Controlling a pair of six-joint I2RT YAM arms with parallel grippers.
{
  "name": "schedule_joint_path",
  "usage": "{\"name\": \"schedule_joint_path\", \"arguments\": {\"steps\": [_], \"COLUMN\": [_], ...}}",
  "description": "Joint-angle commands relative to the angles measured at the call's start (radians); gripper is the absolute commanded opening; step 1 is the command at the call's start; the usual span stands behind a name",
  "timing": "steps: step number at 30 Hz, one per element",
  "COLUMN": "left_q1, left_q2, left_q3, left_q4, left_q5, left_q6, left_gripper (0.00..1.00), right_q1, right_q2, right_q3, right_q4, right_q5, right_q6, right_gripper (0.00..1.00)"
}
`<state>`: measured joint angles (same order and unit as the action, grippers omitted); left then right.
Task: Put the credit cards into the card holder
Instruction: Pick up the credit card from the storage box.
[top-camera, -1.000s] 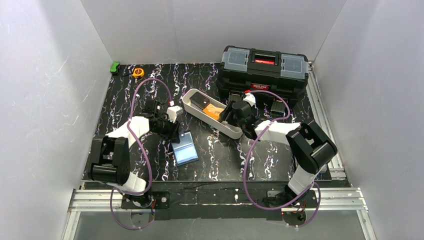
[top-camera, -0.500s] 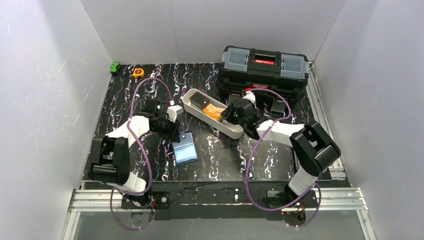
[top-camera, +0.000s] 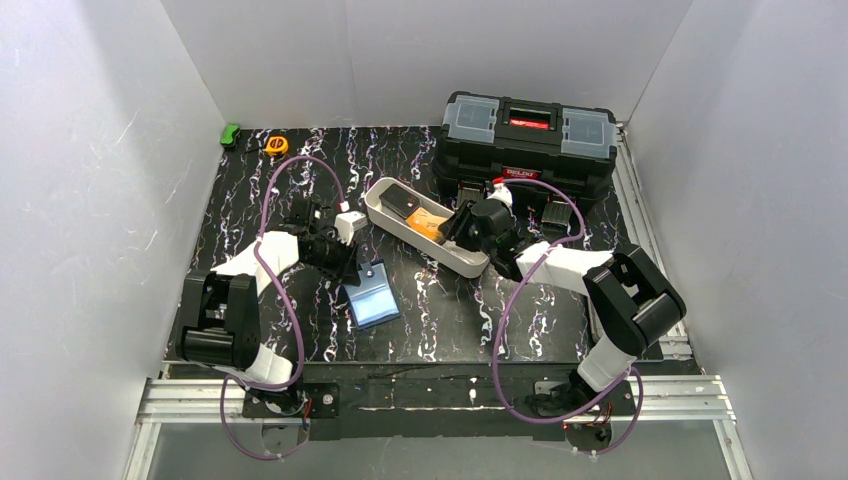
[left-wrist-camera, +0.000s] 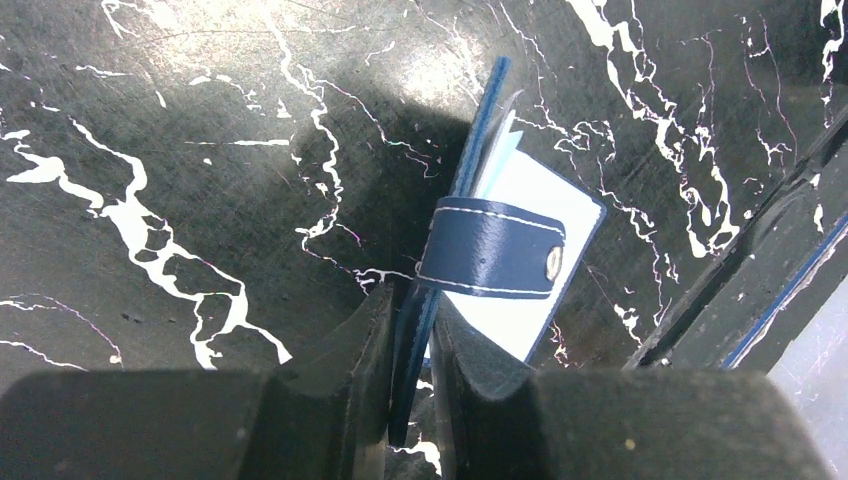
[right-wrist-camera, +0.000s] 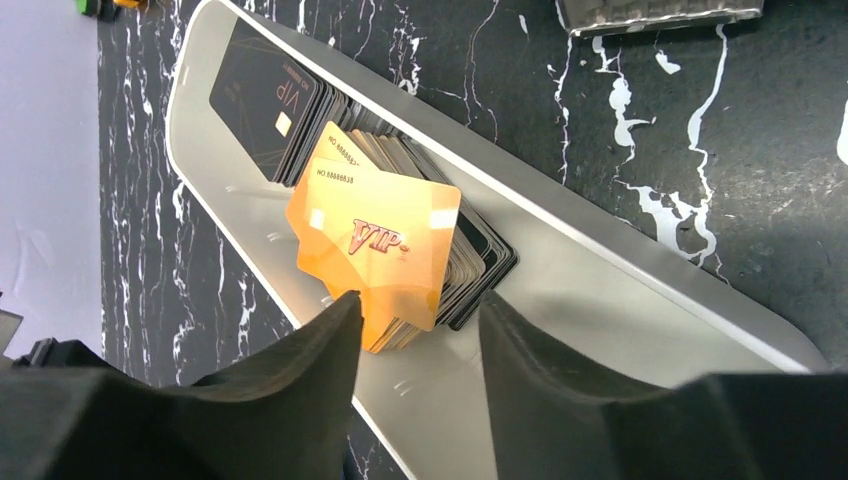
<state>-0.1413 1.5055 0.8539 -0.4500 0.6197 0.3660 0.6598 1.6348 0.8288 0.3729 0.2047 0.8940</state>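
At bench centre, left gripper (left-wrist-camera: 410, 315): is pinching the near edge of the card holder (left-wrist-camera: 500, 240), jaws almost together with only the navy flap between them.
Over the tray, right gripper (right-wrist-camera: 415, 310): is standing partly open and gripping nothing, its fingers straddling the near end of the credit cards (right-wrist-camera: 470, 250); the front orange card (right-wrist-camera: 385, 240) is brushing one finger, while the other finger is sitting clear.
Card holder look: is held partly open by the left gripper, pale blue inside facing up, snap tab crossing it.
Cards look: are leaning in a row inside the white tray (right-wrist-camera: 600, 295), near the toolbox (top-camera: 527, 140).
Count: two orange faces and one dark face are showing; the rest are standing edge-on, too tight to count; one card holder, one tray.
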Motion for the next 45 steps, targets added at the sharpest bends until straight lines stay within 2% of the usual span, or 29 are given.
{"name": "schedule_joint_path", "arguments": {"steps": [1, 7, 11, 18, 25, 27, 45], "left_q1": [-0.006, -0.006, -0.006, -0.006, -0.006, -0.007, -0.015], "left_q2": [-0.039, -0.040, -0.042, -0.045, -0.047, -0.046, -0.050], "left_q3": [0.035, 0.036, 0.037, 0.043, 0.052, 0.055, 0.059], "left_q4": [-0.032, -0.032, -0.035, -0.042, -0.042, -0.043, -0.046], "left_q5": [0.047, 0.062, 0.061, 0.069, 0.082, 0.085, 0.094], "left_q6": [0.004, -0.005, -0.005, -0.011, -0.029, -0.033, -0.053], "left_gripper": [0.16, 0.15, 0.14, 0.13, 0.12, 0.12, 0.11], "right_q1": [-0.009, -0.009, -0.011, -0.015, -0.025, -0.027, -0.040], "right_q2": [-0.035, 0.002, 0.058, 0.108, 0.095, 0.088, -0.014], "right_q3": [-0.016, 0.013, 0.057, 0.064, 0.021, 0.017, -0.077], "right_q4": [0.013, 0.030, 0.053, 0.100, 0.153, 0.153, 0.164], "right_q5": [0.009, -0.007, -0.028, -0.061, -0.074, -0.077, -0.064], "right_q6": [-0.004, -0.004, 0.002, 0.041, 0.063, 0.063, 0.061], "right_gripper": [0.58, 0.73, 0.73, 0.61, 0.33, 0.29, 0.18]}}
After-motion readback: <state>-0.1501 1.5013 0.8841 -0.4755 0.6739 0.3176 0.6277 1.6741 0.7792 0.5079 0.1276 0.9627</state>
